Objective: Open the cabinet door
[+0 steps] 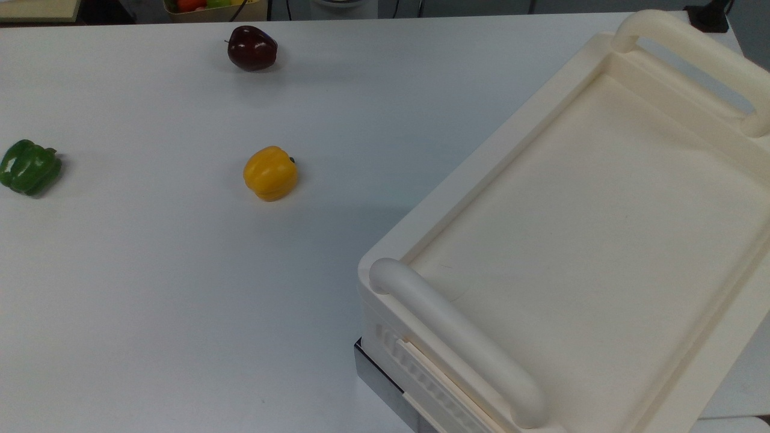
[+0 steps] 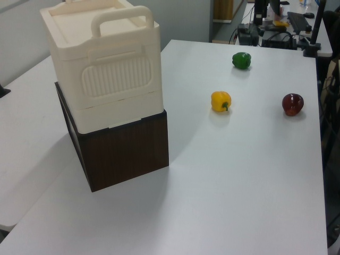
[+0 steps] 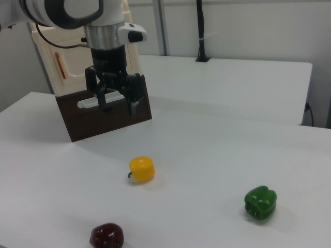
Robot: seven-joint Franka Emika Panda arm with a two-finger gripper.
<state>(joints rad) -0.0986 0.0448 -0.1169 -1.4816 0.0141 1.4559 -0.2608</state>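
We see wide bare table [image 1: 150, 288] between the cabinet [image 2: 106, 79] at one end and three small obstacles: a yellow pepper [image 1: 270, 173] mid-surface, a green pepper [image 1: 29, 167] at the top view's left edge, and a dark red apple [image 1: 252, 48] near its far edge. They stand well apart, with open lanes between them.

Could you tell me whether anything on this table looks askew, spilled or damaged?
Nothing stands out: the cabinet sits squarely on its dark base, and the yellow pepper, green pepper and dark red apple lie intact, apart.
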